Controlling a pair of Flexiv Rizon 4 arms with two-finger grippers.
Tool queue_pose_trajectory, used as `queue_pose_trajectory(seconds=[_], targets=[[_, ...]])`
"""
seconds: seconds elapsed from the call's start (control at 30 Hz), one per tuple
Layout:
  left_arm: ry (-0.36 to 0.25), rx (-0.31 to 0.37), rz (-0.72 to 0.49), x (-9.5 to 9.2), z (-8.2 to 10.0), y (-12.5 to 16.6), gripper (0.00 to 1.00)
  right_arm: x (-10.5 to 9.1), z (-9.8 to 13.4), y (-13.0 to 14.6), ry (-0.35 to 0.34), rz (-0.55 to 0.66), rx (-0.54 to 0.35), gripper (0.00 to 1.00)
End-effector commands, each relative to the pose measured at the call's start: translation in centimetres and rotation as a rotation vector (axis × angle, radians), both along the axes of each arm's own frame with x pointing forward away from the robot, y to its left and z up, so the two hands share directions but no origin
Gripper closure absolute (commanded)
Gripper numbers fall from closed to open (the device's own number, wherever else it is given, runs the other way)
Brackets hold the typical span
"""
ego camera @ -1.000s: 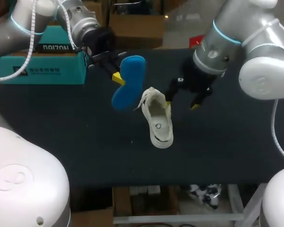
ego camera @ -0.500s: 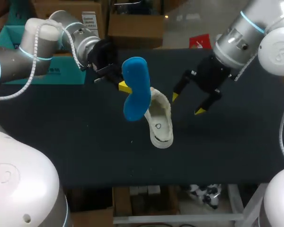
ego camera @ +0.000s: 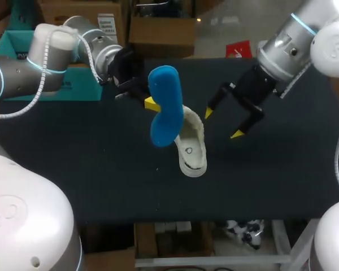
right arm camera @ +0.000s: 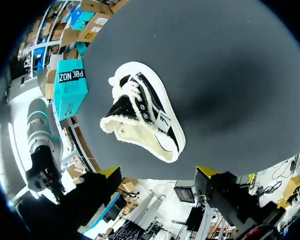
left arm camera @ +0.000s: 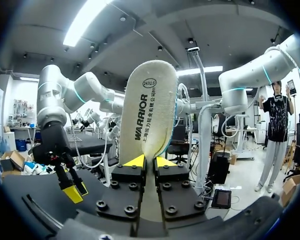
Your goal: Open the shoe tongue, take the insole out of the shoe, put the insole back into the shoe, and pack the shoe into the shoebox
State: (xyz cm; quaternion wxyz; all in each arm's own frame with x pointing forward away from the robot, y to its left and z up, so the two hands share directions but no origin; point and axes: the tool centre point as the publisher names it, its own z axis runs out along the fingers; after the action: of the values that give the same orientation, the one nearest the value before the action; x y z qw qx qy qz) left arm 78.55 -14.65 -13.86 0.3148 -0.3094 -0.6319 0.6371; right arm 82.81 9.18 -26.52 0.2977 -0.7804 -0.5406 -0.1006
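- Now the left claw [ego camera: 152, 103] was clamped on the insole [ego camera: 165, 107], holding it in the air over the tabletop [ego camera: 271, 180].
- Seen from the head view, the blue insole stood roughly on end. It hung at about 11 o'clock of the shoe [ego camera: 189, 144], and its lower end overlapped the shoe's upper end in the picture.
- In the left wrist view the claw [left arm camera: 149, 161] had both yellow tips pressed on the insole [left arm camera: 149, 115] from two sides. The insole's pale printed face was turned back toward the camera.
- The shoe lay near the middle of the tabletop, running from about 12 to 6 o'clock, with no claw touching it.
- The right claw [ego camera: 222, 124] hung wide and empty at about 2 o'clock of the shoe, apart from it.
- In the right wrist view the claw [right arm camera: 158, 172] showed its tips far apart. The shoe [right arm camera: 142, 117] lay ahead of them on the tabletop [right arm camera: 230, 75], black with white laces and a pale lining.
- The teal shoebox [ego camera: 73, 92] sat at the tabletop's 10 o'clock corner, partly behind the left arm. In the right wrist view the box [right arm camera: 70, 90] lay beyond the shoe.
- The right claw [left arm camera: 76, 190] also showed in the left wrist view, off beside the left claw's fingers.
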Motion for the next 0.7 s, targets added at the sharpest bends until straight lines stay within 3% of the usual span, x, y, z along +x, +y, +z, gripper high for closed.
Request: queue_pose_trajectory(seconds=[0.03, 0.23, 0.43, 0.67, 0.7], targets=[[-0.017, 0.007, -0.017, 0.4, -0.3, -0.5, 1.0, 0.1, 0.1, 0.0, 0.112, -0.083, 0.059, 0.0], [-0.061, 0.015, -0.069, 0.6, -1.2, -1.3, 1.0, -0.5, -0.3, 0.6, 0.261, -0.202, 0.107, 0.0], [-0.144, 0.012, -0.08, 0.6, -2.3, -1.8, 1.0, -0.5, -0.3, 0.6, 0.261, -0.202, 0.107, 0.0], [-0.289, 0.023, -0.065, 0.0, -4.4, -2.9, 1.0, -0.5, -0.3, 0.6, 0.261, -0.202, 0.107, 0.0], [-0.306, 0.016, -0.062, 0.0, -4.6, -3.0, 1.0, -0.6, -0.6, 0.6, 0.271, -0.21, 0.154, 0.0]])
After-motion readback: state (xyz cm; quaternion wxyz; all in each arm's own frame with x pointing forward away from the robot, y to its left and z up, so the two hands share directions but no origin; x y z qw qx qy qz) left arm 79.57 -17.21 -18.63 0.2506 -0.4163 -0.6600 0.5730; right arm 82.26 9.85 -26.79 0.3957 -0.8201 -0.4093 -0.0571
